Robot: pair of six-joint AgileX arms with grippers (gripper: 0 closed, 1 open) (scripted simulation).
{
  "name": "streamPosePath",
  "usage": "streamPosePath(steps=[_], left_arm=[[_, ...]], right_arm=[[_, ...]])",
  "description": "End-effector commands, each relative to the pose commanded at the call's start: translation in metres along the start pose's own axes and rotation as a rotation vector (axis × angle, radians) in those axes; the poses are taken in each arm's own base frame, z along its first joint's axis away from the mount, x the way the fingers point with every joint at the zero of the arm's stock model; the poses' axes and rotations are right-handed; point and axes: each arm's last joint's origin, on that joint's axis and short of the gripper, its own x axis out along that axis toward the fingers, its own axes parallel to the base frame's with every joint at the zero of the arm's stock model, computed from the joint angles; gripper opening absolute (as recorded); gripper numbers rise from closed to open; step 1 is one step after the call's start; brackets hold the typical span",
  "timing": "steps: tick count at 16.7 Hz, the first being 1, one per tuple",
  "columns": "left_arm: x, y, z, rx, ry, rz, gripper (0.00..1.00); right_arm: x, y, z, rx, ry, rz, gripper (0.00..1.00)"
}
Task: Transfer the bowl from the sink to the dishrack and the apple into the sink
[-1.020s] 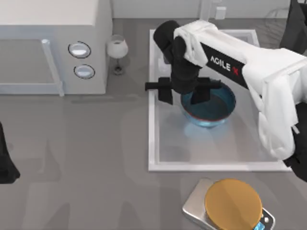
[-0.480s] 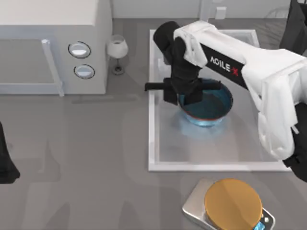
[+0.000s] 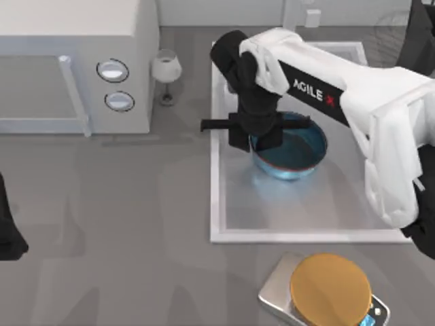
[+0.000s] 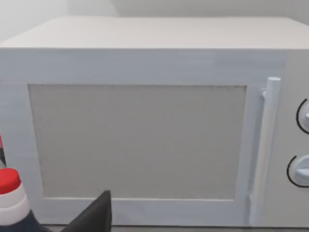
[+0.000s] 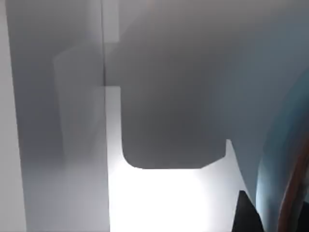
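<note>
The blue bowl (image 3: 292, 146) with its red-brown rim sits in the left part of the white sink (image 3: 216, 204). My right gripper (image 3: 253, 139) reaches down over the bowl's left edge and is shut on its rim, one finger inside and one outside. The right wrist view shows the bowl's wall and rim (image 5: 292, 188) up close against the sink's white floor. Faint grey wire loops of the dishrack (image 3: 397, 27) lie at the back right. The apple is out of view. My left arm (image 3: 7, 234) is parked at the table's left edge.
A white microwave (image 3: 75, 61) stands at the back left, with a wine glass (image 3: 166, 71) between it and the sink. A silver scale with an orange disc (image 3: 329, 288) sits at the front. The faucet (image 3: 299, 13) rises behind the sink. A red-capped bottle (image 4: 8, 193) is near the left wrist.
The right gripper's fingers have drawn together onto the bowl's left rim. Gripper and bowl have shifted slightly left. The left arm has not moved.
</note>
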Motion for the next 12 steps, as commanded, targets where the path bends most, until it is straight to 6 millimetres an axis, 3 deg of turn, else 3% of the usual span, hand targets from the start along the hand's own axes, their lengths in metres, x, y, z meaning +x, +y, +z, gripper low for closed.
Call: streamPosePath(steps=[3,7,10,12], left_arm=[[0.000,0.000,0.000,0.000,0.000,0.000,1.00],[0.000,0.000,0.000,0.000,0.000,0.000,1.00],[0.000,0.000,0.000,0.000,0.000,0.000,1.00],[0.000,0.000,0.000,0.000,0.000,0.000,1.00]], right_arm=[[-0.045,0.022,-0.026,-0.002,0.031,-0.017,0.00],[-0.141,0.038,-0.068,-0.004,0.012,-0.013,0.00],[-0.214,0.035,-0.099,0.008,-0.036,0.026,0.00],[-0.265,0.024,-0.130,0.011,-0.059,0.051,0.00]])
